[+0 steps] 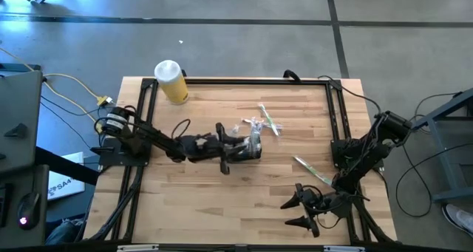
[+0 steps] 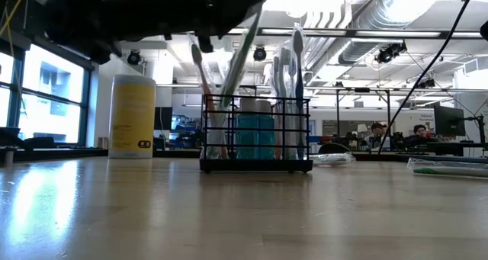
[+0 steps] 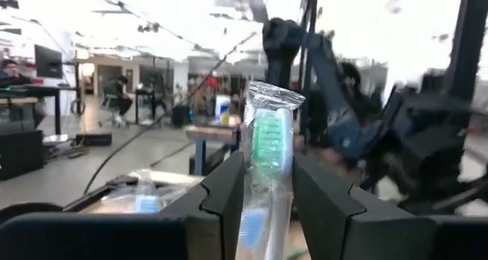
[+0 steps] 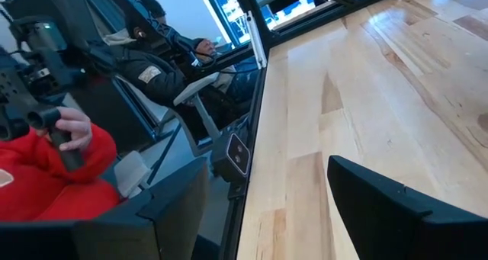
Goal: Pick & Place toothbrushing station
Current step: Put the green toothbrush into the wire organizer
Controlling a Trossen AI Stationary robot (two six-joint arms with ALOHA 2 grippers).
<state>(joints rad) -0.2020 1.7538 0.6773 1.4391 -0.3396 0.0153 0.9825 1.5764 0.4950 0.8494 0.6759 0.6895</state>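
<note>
Caddy (image 2: 256, 134) stood upright on the surface. Left gripper (image 3: 267, 191) pinched a wrapped toothbrush (image 3: 268, 149); better lower it straight in. Right gripper (image 1: 301, 210) waited, jaws wide.

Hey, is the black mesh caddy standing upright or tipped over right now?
Upright: in the low view the caddy sits flat on the table, toothbrushes sticking up.

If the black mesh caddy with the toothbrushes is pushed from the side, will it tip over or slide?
The black mesh caddy probably slides: its base sits flat on the table. The tall toothbrushes rising above its rim may make it top-heavy. The left claw grips a wrapped toothbrush.
</note>
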